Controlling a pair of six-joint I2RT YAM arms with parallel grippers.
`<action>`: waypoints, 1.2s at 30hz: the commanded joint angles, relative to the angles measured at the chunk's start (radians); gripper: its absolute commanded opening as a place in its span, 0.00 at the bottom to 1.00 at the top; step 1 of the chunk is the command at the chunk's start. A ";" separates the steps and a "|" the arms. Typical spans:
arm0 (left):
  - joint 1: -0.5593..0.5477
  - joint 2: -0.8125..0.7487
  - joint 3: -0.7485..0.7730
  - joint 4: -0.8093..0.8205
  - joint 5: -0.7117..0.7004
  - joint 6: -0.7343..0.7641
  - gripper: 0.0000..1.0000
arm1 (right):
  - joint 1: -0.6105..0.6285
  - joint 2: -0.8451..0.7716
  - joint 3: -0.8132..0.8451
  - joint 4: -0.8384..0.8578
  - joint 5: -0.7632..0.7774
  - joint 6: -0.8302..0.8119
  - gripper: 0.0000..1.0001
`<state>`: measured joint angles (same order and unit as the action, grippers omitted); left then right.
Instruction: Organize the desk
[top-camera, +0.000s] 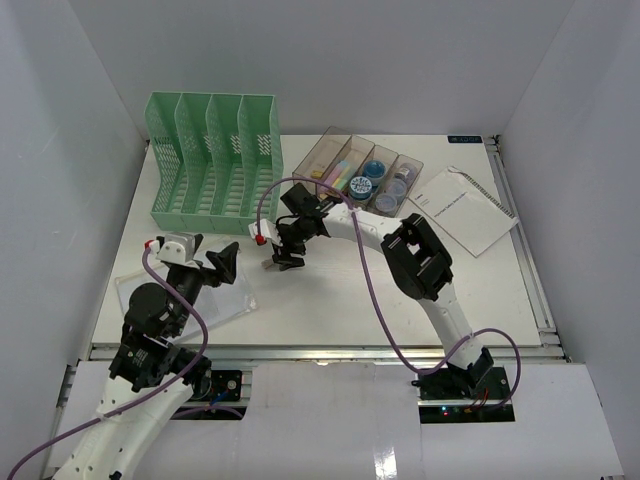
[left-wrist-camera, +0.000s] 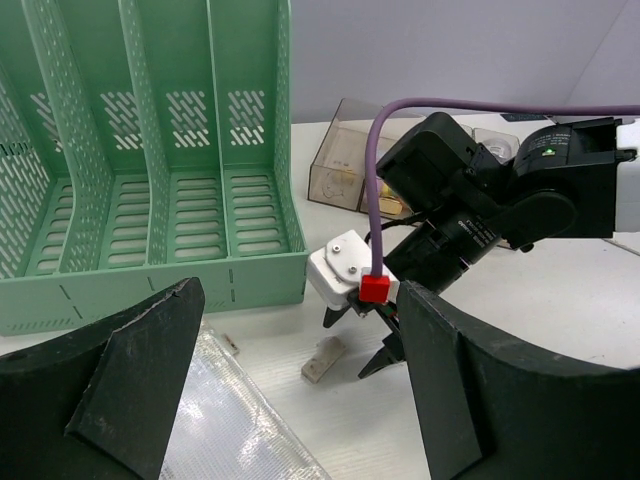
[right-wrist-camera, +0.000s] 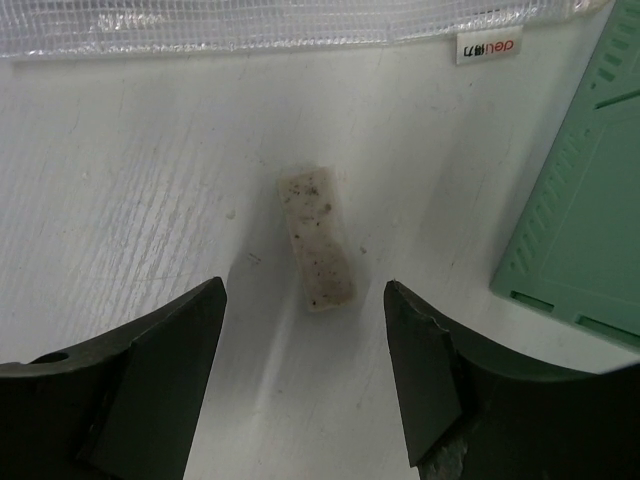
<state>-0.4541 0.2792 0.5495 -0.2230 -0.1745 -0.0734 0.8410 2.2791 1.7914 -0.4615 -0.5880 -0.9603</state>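
The speckled eraser on the worktop is straddled, untouched, by the parted right tool, apparently for pickup.

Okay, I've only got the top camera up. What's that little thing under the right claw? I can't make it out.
Observer: A small whitish block speckled with dirt, likely an eraser. It lies flat on the desk between the open fingers of the right claw, with a gap on both sides.
Operator: And the clear pouch, any marking on it?
Observer: Yes, the mesh pouch has a small white tag with red lettering at its edge.
Operator: Is the left claw carrying anything?
Observer: No. In its wrist view the left claw stands wide open, with nothing between its fingers.
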 joint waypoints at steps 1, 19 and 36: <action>0.003 -0.003 -0.005 -0.004 0.005 0.011 0.90 | 0.009 0.029 0.049 0.032 -0.006 0.046 0.69; 0.005 0.019 -0.032 0.058 0.246 0.007 0.94 | 0.019 -0.082 -0.096 0.023 -0.026 0.065 0.22; 0.003 0.493 -0.174 0.749 0.496 -0.753 0.94 | -0.348 -0.715 -0.679 0.221 -0.237 0.415 0.08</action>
<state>-0.4534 0.6549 0.4068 0.2057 0.3288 -0.5181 0.5714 1.6621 1.2300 -0.3533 -0.7516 -0.6788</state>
